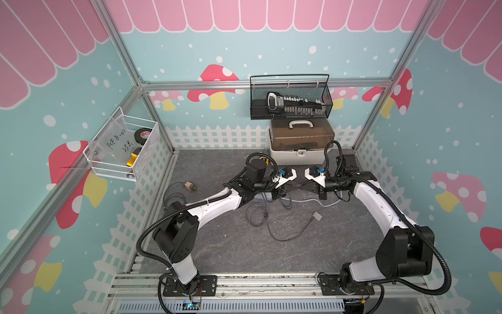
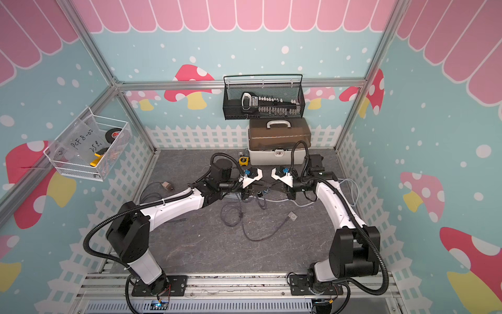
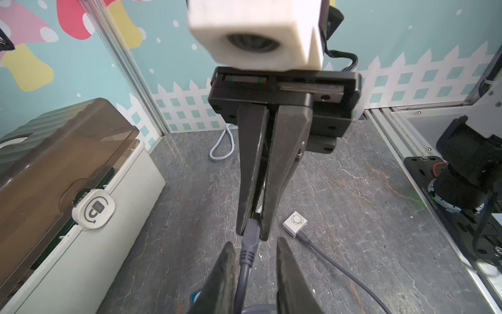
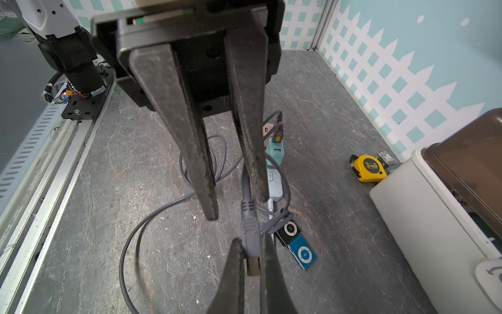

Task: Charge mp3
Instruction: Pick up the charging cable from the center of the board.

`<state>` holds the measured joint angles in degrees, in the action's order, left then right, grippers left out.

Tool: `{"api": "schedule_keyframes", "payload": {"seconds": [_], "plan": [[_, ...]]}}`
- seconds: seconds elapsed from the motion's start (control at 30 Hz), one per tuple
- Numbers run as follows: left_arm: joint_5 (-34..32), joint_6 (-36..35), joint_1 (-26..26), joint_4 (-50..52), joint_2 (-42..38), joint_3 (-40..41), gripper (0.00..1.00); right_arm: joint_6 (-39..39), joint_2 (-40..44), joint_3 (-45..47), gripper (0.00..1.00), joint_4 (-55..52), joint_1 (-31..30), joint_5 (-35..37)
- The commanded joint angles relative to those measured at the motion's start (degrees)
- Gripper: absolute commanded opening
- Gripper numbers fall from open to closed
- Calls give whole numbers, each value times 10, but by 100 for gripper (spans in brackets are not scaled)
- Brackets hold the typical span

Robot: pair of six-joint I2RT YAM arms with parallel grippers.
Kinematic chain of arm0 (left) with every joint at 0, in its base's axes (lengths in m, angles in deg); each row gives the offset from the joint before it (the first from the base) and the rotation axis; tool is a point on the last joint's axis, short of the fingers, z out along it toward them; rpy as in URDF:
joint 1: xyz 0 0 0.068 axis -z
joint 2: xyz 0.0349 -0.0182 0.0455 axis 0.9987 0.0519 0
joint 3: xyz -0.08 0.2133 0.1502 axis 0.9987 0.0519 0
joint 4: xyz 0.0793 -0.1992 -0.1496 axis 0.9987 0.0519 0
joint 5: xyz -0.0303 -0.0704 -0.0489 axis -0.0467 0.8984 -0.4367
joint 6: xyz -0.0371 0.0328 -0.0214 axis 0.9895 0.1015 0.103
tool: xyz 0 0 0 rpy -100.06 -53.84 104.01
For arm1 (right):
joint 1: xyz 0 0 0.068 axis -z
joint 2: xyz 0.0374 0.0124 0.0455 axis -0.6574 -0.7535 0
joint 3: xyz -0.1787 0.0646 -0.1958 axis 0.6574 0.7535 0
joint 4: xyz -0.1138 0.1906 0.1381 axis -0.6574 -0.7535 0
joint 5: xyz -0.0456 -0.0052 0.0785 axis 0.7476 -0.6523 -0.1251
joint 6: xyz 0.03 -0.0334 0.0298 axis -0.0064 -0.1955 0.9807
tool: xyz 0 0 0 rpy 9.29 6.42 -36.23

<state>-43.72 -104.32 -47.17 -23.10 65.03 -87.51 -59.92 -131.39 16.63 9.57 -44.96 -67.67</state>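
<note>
A blue mp3 player (image 4: 303, 252) and a black one (image 4: 288, 231) lie side by side on the grey table, just beside the jaws in the right wrist view. My right gripper (image 4: 252, 244) is shut on the grey USB plug (image 4: 250, 233), whose metal end sticks out between the fingers. My left gripper (image 3: 255, 242) faces it tip to tip; it is open, its fingers either side of the grey cable (image 3: 245, 271) behind the plug. In a top view the two grippers meet mid-table (image 1: 298, 187), and the arms hide the players.
A white cube charger (image 3: 295, 223) with a cable lies close by. Teal and white adaptors (image 4: 274, 152) sit on a power strip. A beige adaptor (image 1: 189, 186) lies left. A toolbox (image 1: 301, 144) and yellow tape measure (image 4: 369, 168) stand at the back. Wire baskets (image 1: 290, 98) hang on the walls.
</note>
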Motion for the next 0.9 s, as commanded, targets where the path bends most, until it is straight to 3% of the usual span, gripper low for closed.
{"api": "schedule_keyframes", "payload": {"seconds": [0.0, 0.37, 0.57, 0.63, 0.7, 0.73, 0.87], "plan": [[11, -10, 3, 10, 15, -20, 22, -12, -2, -18, 0, -11, -5, -33], [11, -12, 7, 10, 27, -26, 14, -9, -6, -18, 0, -12, -5, -35], [17, -15, 10, 17, 31, -39, 0, -2, -11, -23, 0, -12, -6, -40], [8, -16, 9, 17, 28, -38, 0, 4, -14, -23, 7, -9, -6, -35], [-2, -13, 5, 24, 20, -36, 0, 22, -13, -20, 27, 4, -7, -17], [-7, -11, 2, 26, 15, -33, 0, 39, -12, -17, 31, 17, -6, -4], [-36, -4, -15, 34, -18, 0, 0, 68, -3, -3, 43, 53, 3, 48]]}}
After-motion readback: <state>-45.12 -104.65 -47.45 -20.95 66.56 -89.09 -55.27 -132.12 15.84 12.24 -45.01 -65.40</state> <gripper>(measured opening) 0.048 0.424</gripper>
